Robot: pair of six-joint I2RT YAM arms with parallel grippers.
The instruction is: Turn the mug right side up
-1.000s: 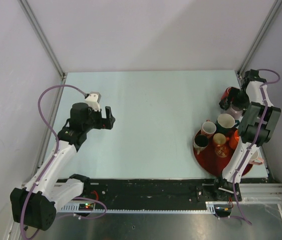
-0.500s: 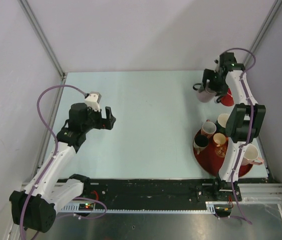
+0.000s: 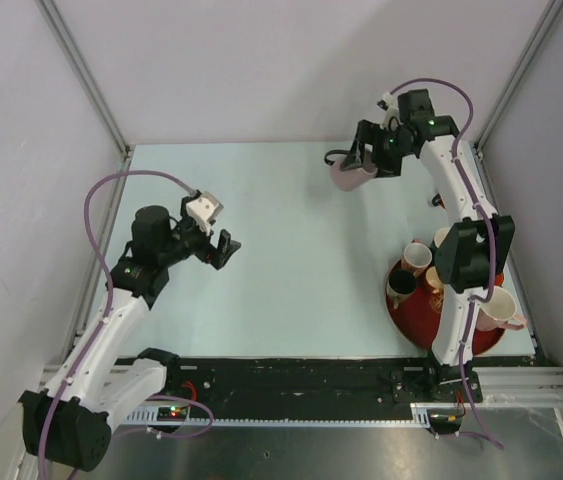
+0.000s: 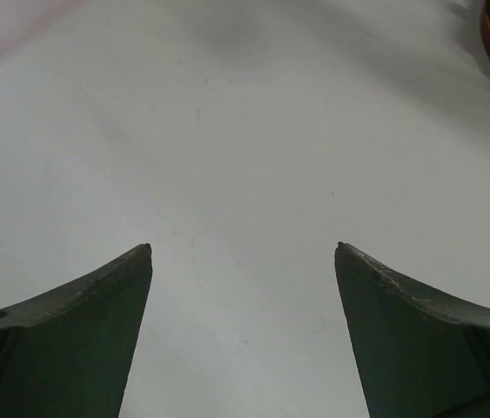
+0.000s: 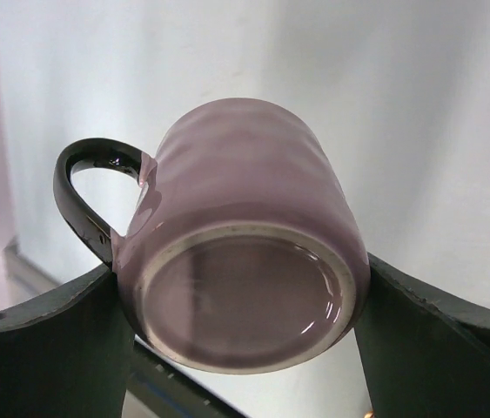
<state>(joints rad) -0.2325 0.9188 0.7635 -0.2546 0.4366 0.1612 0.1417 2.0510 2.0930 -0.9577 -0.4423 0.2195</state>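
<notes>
A pale purple mug (image 3: 348,175) with a black handle (image 3: 333,157) is held in my right gripper (image 3: 361,163) above the far middle-right of the table. In the right wrist view the mug (image 5: 245,226) lies between both fingers with its unglazed base toward the camera and its handle (image 5: 83,192) up on the left. My left gripper (image 3: 223,245) is open and empty over the left part of the table; its view shows two dark fingertips (image 4: 131,270) over bare table.
A red tray (image 3: 416,325) at the right near edge holds several mugs in red, white, orange and dark colours. A pink-and-white mug (image 3: 501,310) sits at its right rim. Metal frame posts stand at the table's far corners.
My right arm has swung left from the far right corner toward the table's far middle, carrying the purple mug. My left gripper has turned and risen slightly to the right.
</notes>
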